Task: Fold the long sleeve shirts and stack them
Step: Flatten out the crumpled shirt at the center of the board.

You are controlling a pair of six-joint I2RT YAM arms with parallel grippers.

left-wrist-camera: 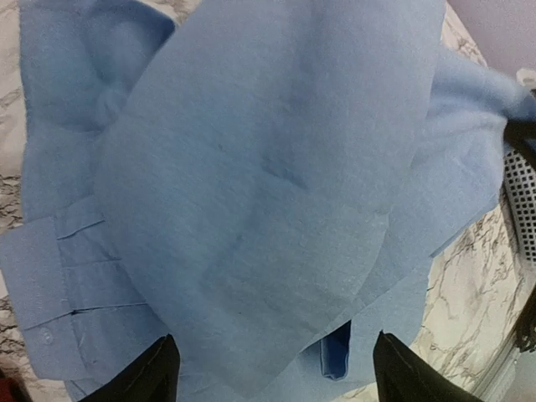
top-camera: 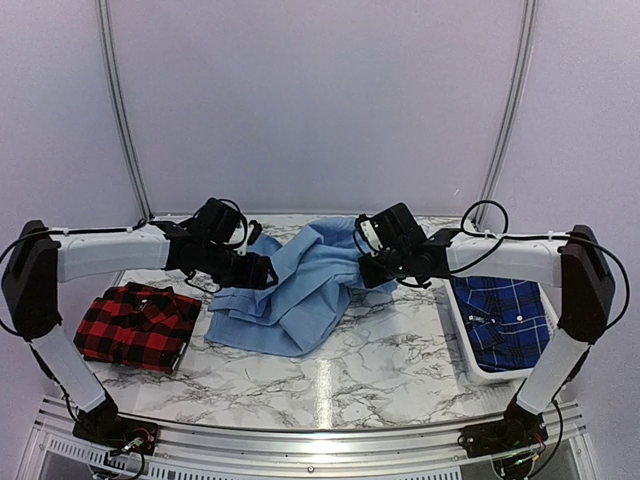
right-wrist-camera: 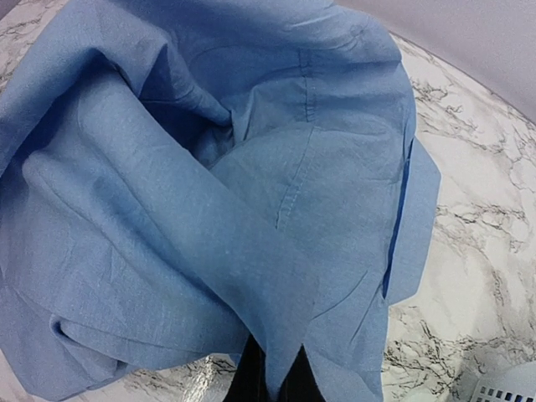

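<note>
The light blue shirt [top-camera: 300, 290] lies rumpled in the middle of the marble table, with its right side lifted. My right gripper [top-camera: 368, 268] is shut on a fold of that shirt's edge, and in the right wrist view the cloth [right-wrist-camera: 209, 209] hangs from the pinched jaws of the gripper [right-wrist-camera: 276, 368]. My left gripper [top-camera: 262, 272] hovers at the shirt's left side. In the left wrist view it [left-wrist-camera: 275, 337] is open, its fingers wide apart over the blue cloth [left-wrist-camera: 268, 184] and holding nothing. The red-and-black check shirt [top-camera: 135, 325] lies folded at the left.
A white basket [top-camera: 465, 345] at the right holds the dark blue plaid shirt [top-camera: 510, 315]. Its perforated wall [left-wrist-camera: 523, 201] shows in the left wrist view, and a corner of the basket [right-wrist-camera: 502, 389] in the right wrist view. Bare marble [top-camera: 330, 375] lies in front of the blue shirt.
</note>
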